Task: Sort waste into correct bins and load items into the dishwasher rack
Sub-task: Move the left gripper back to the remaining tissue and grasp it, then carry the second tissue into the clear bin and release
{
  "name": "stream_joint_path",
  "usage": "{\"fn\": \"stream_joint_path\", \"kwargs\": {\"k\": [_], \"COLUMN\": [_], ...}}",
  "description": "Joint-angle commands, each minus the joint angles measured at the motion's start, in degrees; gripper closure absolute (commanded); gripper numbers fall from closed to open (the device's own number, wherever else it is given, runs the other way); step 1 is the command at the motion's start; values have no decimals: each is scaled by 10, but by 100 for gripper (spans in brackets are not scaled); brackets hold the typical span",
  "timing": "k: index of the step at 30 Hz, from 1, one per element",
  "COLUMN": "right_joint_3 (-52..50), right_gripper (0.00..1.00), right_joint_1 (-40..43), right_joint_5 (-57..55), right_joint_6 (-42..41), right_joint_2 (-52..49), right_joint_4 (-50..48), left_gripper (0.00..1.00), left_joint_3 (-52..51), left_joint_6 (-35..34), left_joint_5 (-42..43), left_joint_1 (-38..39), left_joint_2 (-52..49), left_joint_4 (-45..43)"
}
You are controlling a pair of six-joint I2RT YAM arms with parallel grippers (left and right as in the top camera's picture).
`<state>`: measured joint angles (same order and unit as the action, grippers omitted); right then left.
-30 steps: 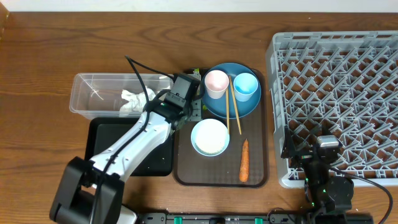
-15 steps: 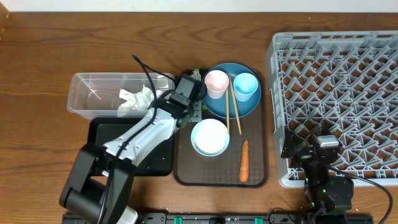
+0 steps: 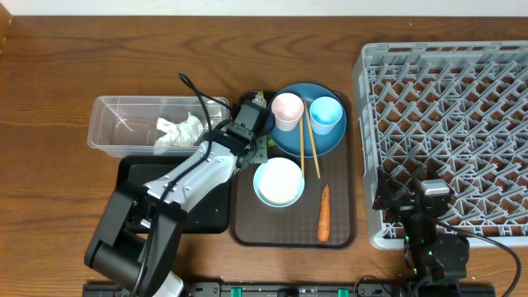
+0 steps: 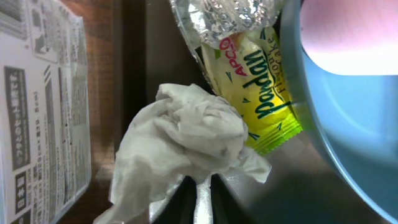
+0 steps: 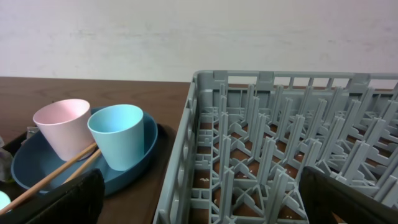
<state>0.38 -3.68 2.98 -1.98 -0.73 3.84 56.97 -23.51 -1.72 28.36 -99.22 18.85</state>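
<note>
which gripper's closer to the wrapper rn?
Left. The left gripper, shut on the tissue, is right beside the wrapper at the plate edge. The right gripper hangs open by the rack, far from it.

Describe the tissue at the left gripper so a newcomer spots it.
Find the brown tray; at its top-left corner, beside the blue plate, lies a crumpled white tissue. Unlike the tissue in the clear tub, it touches the yellow-green wrapper, pinched by the left gripper.
</note>
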Motion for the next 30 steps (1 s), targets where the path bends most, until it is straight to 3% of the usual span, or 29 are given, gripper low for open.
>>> {"fn": "stream_joint_path", "kwargs": {"k": [1, 19, 30], "right_joint_3": [-1, -1, -1], "right_gripper": [1, 1, 1], "right_joint_1": [-16, -16, -16], "right_joint_5": [-2, -2, -2], "right_joint_6": [-6, -6, -6], "right_joint_2": [0, 0, 0], "right_joint_4": [2, 2, 2], "left_gripper": [94, 94, 94], "left_joint_3": [3, 4, 3], "left_joint_6": [1, 1, 5], "left_joint_5": [-7, -50, -200], "left_joint_1": [1, 1, -48], "left_joint_2": [6, 248, 351], "left_joint_4": [-1, 77, 111]}}
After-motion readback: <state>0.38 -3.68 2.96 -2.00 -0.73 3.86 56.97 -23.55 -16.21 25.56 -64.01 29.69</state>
